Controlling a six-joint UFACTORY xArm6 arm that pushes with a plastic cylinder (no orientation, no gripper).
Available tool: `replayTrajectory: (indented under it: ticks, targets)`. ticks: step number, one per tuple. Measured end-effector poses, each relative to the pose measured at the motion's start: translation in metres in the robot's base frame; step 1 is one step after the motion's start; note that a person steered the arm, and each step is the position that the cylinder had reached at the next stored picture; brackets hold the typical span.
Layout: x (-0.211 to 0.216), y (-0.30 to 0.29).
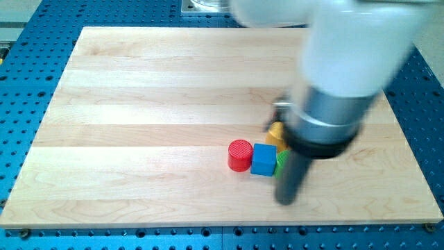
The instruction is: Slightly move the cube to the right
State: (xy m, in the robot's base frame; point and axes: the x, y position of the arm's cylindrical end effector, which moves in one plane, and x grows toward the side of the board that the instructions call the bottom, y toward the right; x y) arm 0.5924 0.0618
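On the desk, as I read it from the one camera:
Desk: pale wooden board (139, 90) of glued strips with grain running left to right; it fills most of the view.
Surround: blue perforated metal plate (21, 104) shows on all sides of the board, dotted with regular holes; a grey metal fitting (205, 5) sits at the view's top edge.
Blue cube: (263, 159) lower middle of the board, a little right of centre.
Red cylinder: (239, 155) standing on end, touching the cube's left side.
Green block: (282, 160) just right of the cube, mostly hidden by my rod; shape not readable.
Yellow block: (276, 132) above and right of the cube, partly hidden; shape not readable.
Arm: large, blurred white and grey body (347, 62) entering from the view's top right.
My tip: (285, 201) dark rod end, below and right of the cube, near it but apart, just under the green block.
Tool: none on this rig; a plain rod, holding nothing.
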Motion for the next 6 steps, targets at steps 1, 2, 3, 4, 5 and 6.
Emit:
replayTrajectory:
  ticks: [1, 2, 3, 4, 5, 6]
  targets:
    - [-0.022, -0.009]
    - [-0.035, 0.022]
    - [-0.034, 0.019]
    - [-0.021, -0.027]
    - [-0.034, -0.047]
    - [-0.043, -0.048]
